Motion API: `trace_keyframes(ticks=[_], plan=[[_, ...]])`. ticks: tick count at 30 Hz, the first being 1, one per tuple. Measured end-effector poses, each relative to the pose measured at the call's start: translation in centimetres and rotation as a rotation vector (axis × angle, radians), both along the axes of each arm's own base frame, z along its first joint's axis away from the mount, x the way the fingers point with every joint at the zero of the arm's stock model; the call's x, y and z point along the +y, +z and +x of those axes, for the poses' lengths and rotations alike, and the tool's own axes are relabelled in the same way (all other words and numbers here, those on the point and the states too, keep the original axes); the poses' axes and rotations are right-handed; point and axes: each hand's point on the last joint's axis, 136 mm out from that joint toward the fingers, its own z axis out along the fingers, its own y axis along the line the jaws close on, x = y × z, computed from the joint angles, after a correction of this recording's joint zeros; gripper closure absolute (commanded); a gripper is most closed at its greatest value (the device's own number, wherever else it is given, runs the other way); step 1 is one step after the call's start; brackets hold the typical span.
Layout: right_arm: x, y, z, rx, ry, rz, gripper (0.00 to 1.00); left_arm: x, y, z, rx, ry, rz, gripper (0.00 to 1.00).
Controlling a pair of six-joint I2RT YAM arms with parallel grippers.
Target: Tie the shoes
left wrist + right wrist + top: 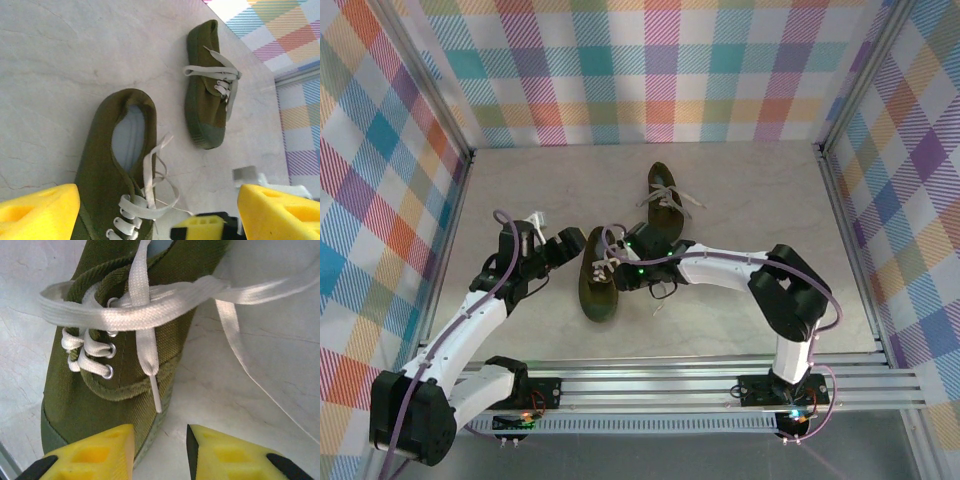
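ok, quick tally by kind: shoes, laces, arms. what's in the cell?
Olive-green shoes: 2 (near shoe, far shoe)
Cream-white laces: 2 (near lace, far lace)
Robot arms: 2 (left arm, right arm)
Total: 6

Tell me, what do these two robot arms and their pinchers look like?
Both the left arm and right arm are white tubes joined by chunky black joints, with a lilac cable looping along each. Tiny green lights glow by the right wrist. The left gripper and right gripper have bright yellow, blocky fingers with hollow pockets.
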Motion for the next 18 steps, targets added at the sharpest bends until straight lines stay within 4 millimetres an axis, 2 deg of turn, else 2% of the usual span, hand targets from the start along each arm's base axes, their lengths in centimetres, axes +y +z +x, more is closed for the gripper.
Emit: trace_keyframes(ticks=[8,16,18], plan=[[1.2,-0.2,1.1,0.000,0.004,0.038,0.68,-0.1,0.9,-0.3,-0.024,-0.008,-0.015,0.18],[1.5,-0.5,1.3,0.013,0.016,0.050,0.94,-0.1,0.9,-0.3,-0.024,-0.007,-0.014,0.19],[1.5,-0.4,1.3,0.007,0.021,0.049,0.97,0.0,0.8,-0.4,-0.023,-0.010,-0.008,0.18]])
